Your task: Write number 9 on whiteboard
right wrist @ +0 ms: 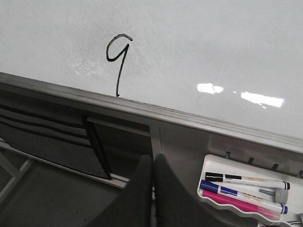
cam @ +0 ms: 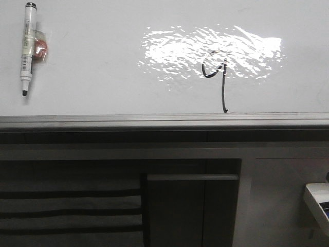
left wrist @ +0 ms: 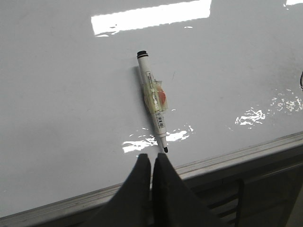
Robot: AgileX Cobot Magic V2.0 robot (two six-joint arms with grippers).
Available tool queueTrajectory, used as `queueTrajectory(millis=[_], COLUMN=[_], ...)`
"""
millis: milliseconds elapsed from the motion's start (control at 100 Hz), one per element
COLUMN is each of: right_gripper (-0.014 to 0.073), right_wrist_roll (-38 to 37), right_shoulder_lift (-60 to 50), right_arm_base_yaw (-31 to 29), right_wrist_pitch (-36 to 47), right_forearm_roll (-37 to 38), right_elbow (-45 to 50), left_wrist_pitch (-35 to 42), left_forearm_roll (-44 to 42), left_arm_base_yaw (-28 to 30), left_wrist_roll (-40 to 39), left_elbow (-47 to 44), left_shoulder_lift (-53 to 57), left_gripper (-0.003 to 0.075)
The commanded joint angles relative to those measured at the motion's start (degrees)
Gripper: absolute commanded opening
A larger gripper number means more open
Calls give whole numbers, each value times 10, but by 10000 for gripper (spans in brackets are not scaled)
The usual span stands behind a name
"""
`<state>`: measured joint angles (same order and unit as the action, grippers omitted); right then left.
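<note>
You have one large glossy white whiteboard (cam: 92,67) and one thin black hand-drawn number 9 (cam: 216,69) on it, its tail touching the grey edge strip; one white marker pen (cam: 27,46) lies uncapped at the board's left; three more pens sit in a white tray (right wrist: 210,163); left end effector (left wrist: 151,163) and right end effector (right wrist: 152,163) are both pressed together, holding nothing, near the edge.

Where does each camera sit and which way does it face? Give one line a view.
Front view: faces forward over the whiteboard; shows the number 9 and a black-tipped marker pen; no arm visible.
Left wrist view: above the shut left gripper, looking at the pen.
Right wrist view: above the shut right gripper, looking at the 9 and a marker tray.
Front and left wrist views share the pen.
</note>
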<state>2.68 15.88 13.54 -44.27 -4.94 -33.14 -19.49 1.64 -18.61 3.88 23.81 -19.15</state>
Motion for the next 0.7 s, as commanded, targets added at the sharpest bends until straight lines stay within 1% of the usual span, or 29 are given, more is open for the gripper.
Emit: queueTrajectory(millis=[0,110,290,370,450,580,620,690], right_gripper=[-72,-72,-72,-72,-72,-72,-72,-72], right_wrist_roll=[2,2,2,2,2,2,2,2], right_shoulder_lift=[5,5,5,5,5,5,5,5], right_arm_base_yaw=[-3,-3,-3,-3,-3,-3,-3,-3], right_wrist_pitch=[44,44,44,44,44,43,42,42], right_forearm_roll=[-2,-2,-2,-2,-2,-2,-2,-2], right_elbow=[-13,-13,-13,-13,-13,-13,-13,-13], left_wrist_pitch=[53,70,102,133,163,253,226,226], left_forearm_roll=[1,3,6,18,19,19,19,19], left_arm_base_yaw=[1,16,82,105,111,111,111,111], left_wrist_roll=[0,0,0,0,0,0,0,0], left_elbow=[12,-22,-118,-163,-203,-254,-248,-248], left_shoulder_lift=[8,51,145,183,212,210,210,210], left_gripper=[-20,-20,-20,-20,-20,-20,-20,-20])
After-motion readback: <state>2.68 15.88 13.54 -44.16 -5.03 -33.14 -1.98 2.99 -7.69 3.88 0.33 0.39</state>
